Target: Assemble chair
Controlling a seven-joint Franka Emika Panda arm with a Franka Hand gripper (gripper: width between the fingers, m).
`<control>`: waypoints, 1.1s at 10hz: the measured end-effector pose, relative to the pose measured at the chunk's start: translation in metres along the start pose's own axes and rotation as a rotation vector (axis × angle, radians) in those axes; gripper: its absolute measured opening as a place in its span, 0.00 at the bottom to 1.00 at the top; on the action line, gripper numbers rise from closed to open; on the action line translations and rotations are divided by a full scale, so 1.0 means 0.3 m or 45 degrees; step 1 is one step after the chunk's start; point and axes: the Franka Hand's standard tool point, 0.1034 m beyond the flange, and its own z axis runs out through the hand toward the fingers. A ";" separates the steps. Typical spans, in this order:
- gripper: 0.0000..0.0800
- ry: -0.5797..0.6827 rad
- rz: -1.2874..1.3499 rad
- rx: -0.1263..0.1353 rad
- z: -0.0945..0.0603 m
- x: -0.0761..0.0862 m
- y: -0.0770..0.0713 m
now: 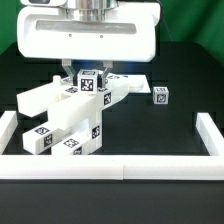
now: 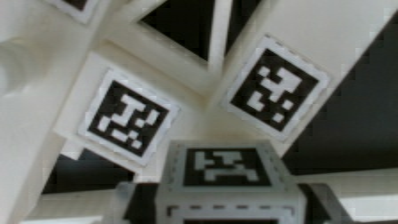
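At the exterior view's upper edge the robot arm [image 1: 90,30] is cut off; the jaws are closed on a tagged piece above the chair parts [image 1: 75,115]. In the wrist view, the tags [image 2: 125,115] are clear enough to make out.

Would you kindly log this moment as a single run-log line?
stage: chair assembly | arm: over chair parts | jaws: closed on a tagged piece | loose tagged part: apart, exterior view's right

White tagged chair parts [image 1: 70,118] lie heaped together, tilted; a small tagged piece [image 1: 160,96], perhaps a leg, sits apart.
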 end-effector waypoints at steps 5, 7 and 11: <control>0.34 0.000 0.373 0.005 0.000 0.000 -0.005; 0.34 -0.001 0.478 0.005 0.000 -0.001 -0.006; 0.34 -0.004 0.868 0.011 0.001 -0.002 -0.015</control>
